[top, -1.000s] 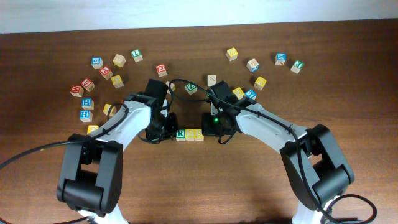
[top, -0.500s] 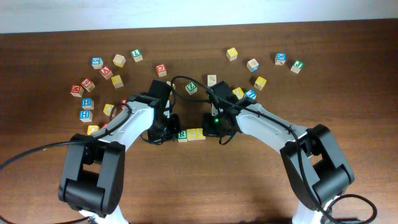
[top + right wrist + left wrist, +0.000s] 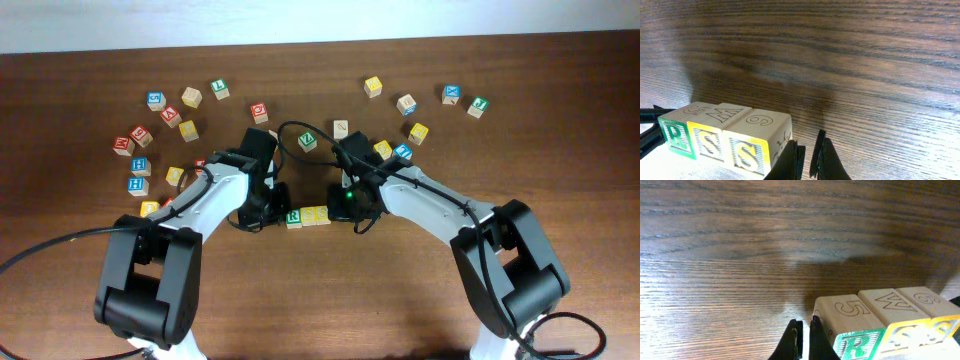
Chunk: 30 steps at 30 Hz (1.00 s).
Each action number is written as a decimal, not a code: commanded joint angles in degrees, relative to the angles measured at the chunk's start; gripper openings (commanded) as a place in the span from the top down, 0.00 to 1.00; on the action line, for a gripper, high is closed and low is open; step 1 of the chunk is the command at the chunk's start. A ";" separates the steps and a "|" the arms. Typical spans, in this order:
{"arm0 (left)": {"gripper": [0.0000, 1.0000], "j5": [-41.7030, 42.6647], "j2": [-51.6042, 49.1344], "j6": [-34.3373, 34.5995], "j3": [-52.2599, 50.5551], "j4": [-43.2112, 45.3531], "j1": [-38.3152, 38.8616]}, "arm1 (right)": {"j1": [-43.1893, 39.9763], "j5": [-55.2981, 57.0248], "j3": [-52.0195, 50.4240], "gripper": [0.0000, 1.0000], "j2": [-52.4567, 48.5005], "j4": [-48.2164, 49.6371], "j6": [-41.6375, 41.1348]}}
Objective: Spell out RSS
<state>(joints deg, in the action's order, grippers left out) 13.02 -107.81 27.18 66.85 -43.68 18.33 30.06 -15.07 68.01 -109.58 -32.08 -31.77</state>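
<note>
Over the last second my left gripper (image 3: pixel 805 337) has nudged the row a little towards the right gripper (image 3: pixel 809 157); in the overhead view the small wooden green-bordered R cube (image 3: pixel 293 216) sits a touch further that way than a second ago, and I see no shift in the last half second. The left gripper's fingers are all but closed, a thin slit between them, holding nothing; the R cube lies just beside its tip, on the side facing the other arm, touching or very nearly so. The right gripper is likewise pinched nearly closed and empty; the yellow-faced wooden end S cube (image 3: pixel 747 152) stands right against its nearer finger; beyond that, going away from the gripper, come the yellow-faced wooden middle S cube (image 3: pixel 710 142) and then the R cube. So the three cubes sit bracketed between my two tips on the dark wooden table (image 3: pixel 880 75), with no gap that I can make out; from the right wrist camera they read R, S, S. I judge the spelling as good as done; what remains is to back both arms straight off without dragging an end cube askew.
</note>
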 commanded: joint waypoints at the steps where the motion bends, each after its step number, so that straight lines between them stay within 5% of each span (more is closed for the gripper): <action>1: 1.00 -0.85 -0.48 -2.03 0.09 -1.53 0.20 | 0.28 0.74 -0.31 0.96 -0.48 -0.04 -0.26; 15: 1.00 -1.22 5.55 -1.36 0.20 -12.28 0.70 | -3.45 0.74 -0.31 0.91 -0.48 -4.20 -0.24; 30: 1.00 -2.60 5.44 5.38 -5.01 -2.78 7.82 | -6.54 0.76 -0.31 0.92 -0.48 -7.56 1.49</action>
<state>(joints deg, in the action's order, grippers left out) 11.11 -103.28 31.38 62.96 -47.27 25.98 23.33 -14.85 68.01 -109.58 -39.64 -31.00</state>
